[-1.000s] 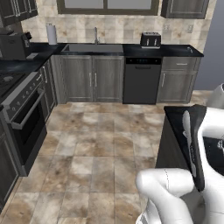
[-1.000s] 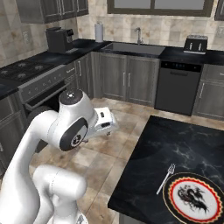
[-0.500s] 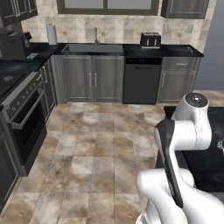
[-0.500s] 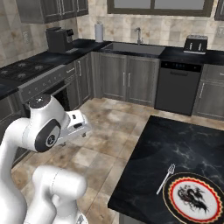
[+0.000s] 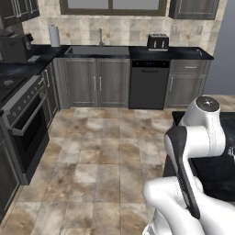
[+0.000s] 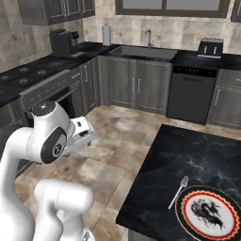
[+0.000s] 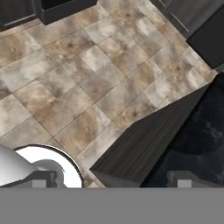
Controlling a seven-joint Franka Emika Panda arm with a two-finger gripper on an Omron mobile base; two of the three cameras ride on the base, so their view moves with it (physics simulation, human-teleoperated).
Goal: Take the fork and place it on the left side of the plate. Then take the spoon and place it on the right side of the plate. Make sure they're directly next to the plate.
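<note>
The plate [image 6: 187, 214], red-orange rimmed with a dark patterned centre, lies at the near right of the black island counter [image 6: 197, 160]. The fork [image 6: 179, 191] rests on the counter just left of the plate, tines pointing away from me, close to the rim. The spoon is out of view. My arm is folded far to the left of the island, with the hand [image 6: 81, 133] over the floor. My gripper [image 7: 111, 181] is open with nothing between its fingertips [image 7: 181, 178]; below it are floor tiles and the corner of the island [image 7: 197, 131].
Cabinets line the back wall with a sink [image 6: 141, 49], a toaster [image 6: 211, 47] and a dishwasher [image 6: 190, 94]. A stove and oven [image 6: 28, 80] stand at the left, near a coffee machine [image 6: 63, 42]. Tiled floor lies between them and the island.
The arm has swung left, away from the island, and its elbow has dropped lower in the right base view. Fork and plate have not moved. The jaws stay open.
</note>
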